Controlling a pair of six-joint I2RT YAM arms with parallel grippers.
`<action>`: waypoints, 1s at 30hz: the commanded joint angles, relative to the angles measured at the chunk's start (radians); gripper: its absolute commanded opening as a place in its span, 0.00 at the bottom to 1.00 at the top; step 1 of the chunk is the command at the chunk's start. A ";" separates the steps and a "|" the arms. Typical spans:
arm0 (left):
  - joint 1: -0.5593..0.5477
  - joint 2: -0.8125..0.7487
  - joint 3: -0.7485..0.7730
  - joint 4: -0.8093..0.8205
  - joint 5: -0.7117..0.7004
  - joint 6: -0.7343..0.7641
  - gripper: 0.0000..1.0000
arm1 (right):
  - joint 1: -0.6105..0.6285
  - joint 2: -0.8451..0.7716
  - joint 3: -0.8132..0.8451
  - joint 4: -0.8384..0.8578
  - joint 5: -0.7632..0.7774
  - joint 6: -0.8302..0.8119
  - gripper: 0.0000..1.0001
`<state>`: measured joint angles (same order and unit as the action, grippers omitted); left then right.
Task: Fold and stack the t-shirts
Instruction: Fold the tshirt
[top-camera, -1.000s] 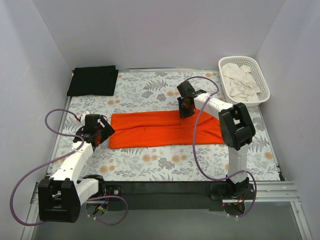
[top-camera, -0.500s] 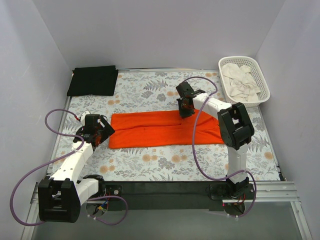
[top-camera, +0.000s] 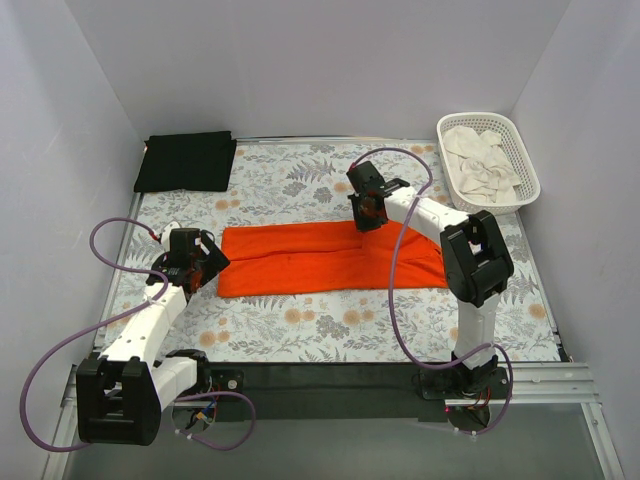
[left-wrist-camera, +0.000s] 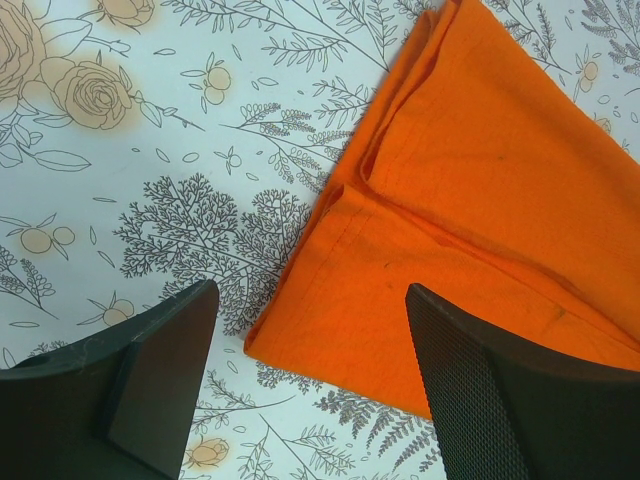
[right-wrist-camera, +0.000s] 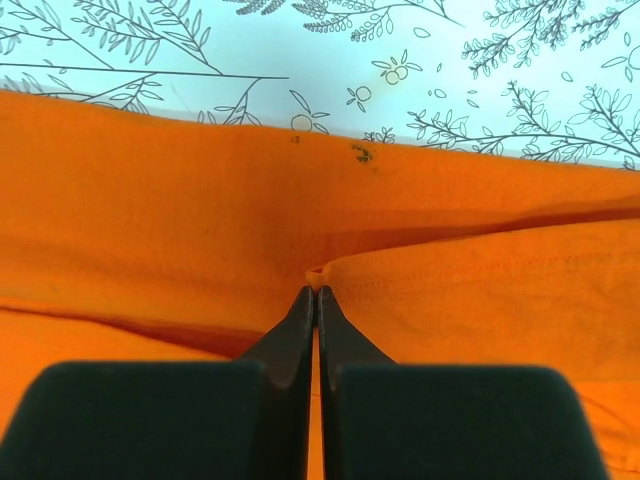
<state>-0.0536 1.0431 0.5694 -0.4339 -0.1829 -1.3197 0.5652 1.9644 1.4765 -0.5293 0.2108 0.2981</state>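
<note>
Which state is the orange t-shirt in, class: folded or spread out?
Folded into a long strip; the orange t-shirt shows stacked layers at its left end.

Black t-shirt (top-camera: 186, 162), orange t-shirt (top-camera: 320, 260), grey-and-orange floral tablecloth (top-camera: 290, 185)

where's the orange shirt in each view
top external: orange shirt lies as a long strip across the middle of the table.
left wrist: orange shirt fills the right half, one corner low at centre.
right wrist: orange shirt fills the middle and bottom.
shared landmark: the floral tablecloth borders it in all three.
</note>
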 joint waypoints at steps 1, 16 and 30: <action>0.001 -0.023 -0.002 0.015 -0.012 0.013 0.70 | 0.009 -0.050 0.002 0.002 0.018 -0.023 0.01; 0.000 -0.031 0.017 -0.005 0.043 0.010 0.70 | -0.014 -0.201 -0.131 -0.005 0.039 -0.014 0.34; -0.075 0.086 0.060 -0.002 0.229 -0.121 0.58 | -0.374 -0.534 -0.626 0.090 -0.149 0.094 0.29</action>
<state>-0.1143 1.1042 0.6292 -0.4549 -0.0040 -1.4040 0.2676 1.4864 0.9356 -0.4808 0.1238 0.3454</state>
